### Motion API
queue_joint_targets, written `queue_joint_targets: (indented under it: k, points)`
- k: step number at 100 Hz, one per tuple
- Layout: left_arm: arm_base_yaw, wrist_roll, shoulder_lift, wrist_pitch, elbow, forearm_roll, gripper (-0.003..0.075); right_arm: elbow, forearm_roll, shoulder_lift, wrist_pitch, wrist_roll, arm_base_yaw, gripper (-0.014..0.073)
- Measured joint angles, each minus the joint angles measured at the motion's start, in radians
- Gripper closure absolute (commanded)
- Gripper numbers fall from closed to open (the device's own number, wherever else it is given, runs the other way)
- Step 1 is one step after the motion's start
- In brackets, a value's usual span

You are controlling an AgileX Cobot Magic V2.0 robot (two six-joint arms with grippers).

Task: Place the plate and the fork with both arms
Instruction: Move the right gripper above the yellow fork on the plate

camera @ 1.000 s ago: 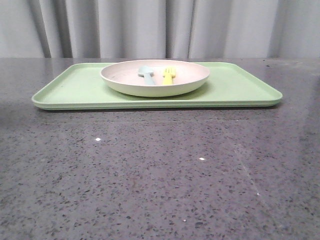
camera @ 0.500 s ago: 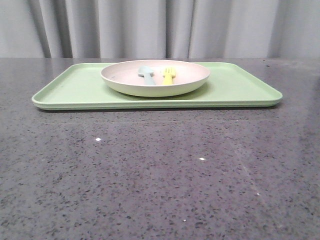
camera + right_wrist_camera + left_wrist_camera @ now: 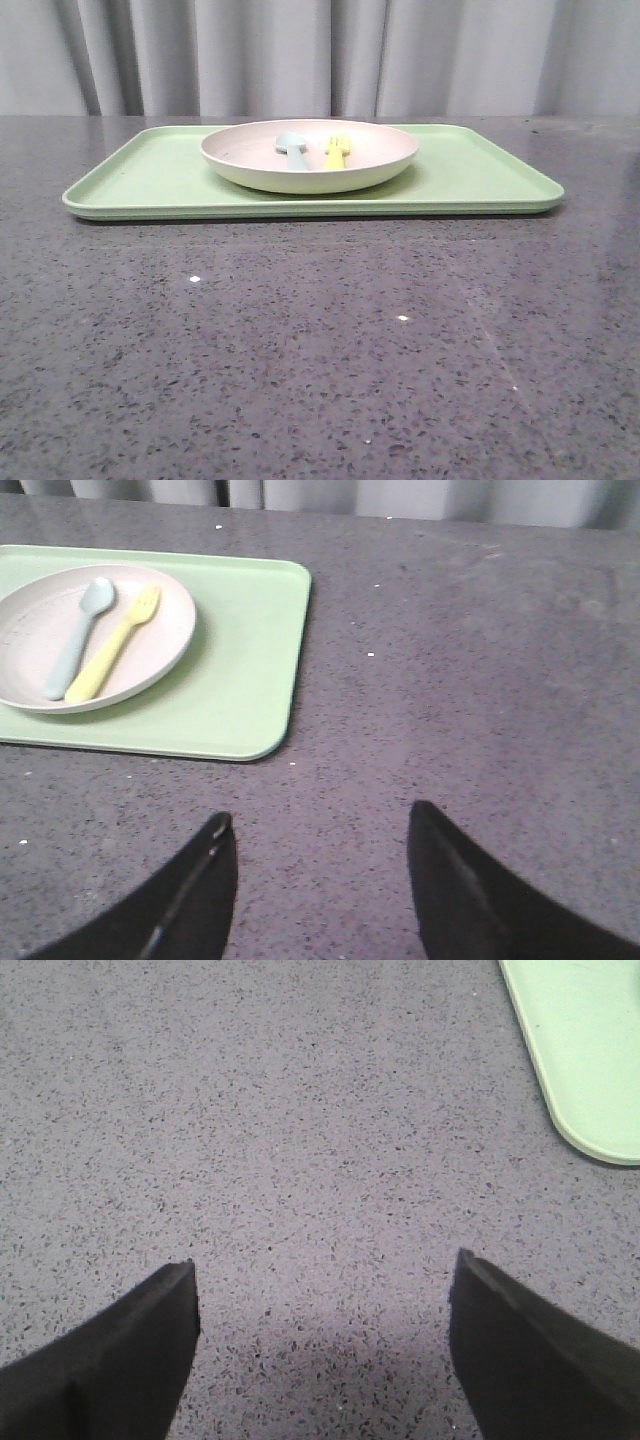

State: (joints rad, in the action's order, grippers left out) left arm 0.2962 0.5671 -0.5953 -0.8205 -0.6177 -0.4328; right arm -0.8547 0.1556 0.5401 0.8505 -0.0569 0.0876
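The cream plate (image 3: 310,155) with a pinkish inside sits on the light green tray (image 3: 150,175) at the back of the table. The yellow fork (image 3: 336,152) lies in the plate beside a pale blue spoon (image 3: 292,148). In the right wrist view the plate (image 3: 150,640) holds the fork (image 3: 112,645) and the spoon (image 3: 78,635). My right gripper (image 3: 320,820) is open over bare table, off the tray's near corner. My left gripper (image 3: 325,1265) is open over bare table too, with only a corner of the tray (image 3: 590,1070) in sight. Neither gripper shows in the front view.
Grey speckled tabletop (image 3: 320,350) stretches in front of the tray. A grey curtain (image 3: 320,55) hangs behind the table.
The tray and plate look shifted very slightly to the left in the front view. My left gripper has moved lower and sideways.
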Motion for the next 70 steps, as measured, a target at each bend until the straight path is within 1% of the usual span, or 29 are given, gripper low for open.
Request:
queue_joint_targets:
  k: [16, 29, 52, 62, 70]
  points:
    - [0.000, 0.000, 0.000, 0.002, 0.000, 0.000, 0.0207, -0.096, 0.096, 0.153, 0.019, -0.046, 0.000, 0.0190]
    - [0.000, 0.000, 0.000, 0.002, 0.000, 0.000, 0.0207, -0.201, 0.127, 0.297, 0.025, -0.062, 0.019, 0.0190]
    - [0.000, 0.000, 0.000, 0.004, 0.000, 0.000, 0.0207, -0.406, 0.134, 0.580, 0.025, -0.050, 0.153, 0.0190]
    - [0.000, 0.000, 0.000, 0.004, 0.000, 0.000, 0.0207, -0.497, 0.131, 0.704, 0.025, -0.005, 0.222, 0.0190]
    - [0.000, 0.000, 0.000, 0.004, 0.000, 0.000, 0.0207, -0.574, 0.094, 0.800, 0.025, 0.045, 0.274, 0.0190]
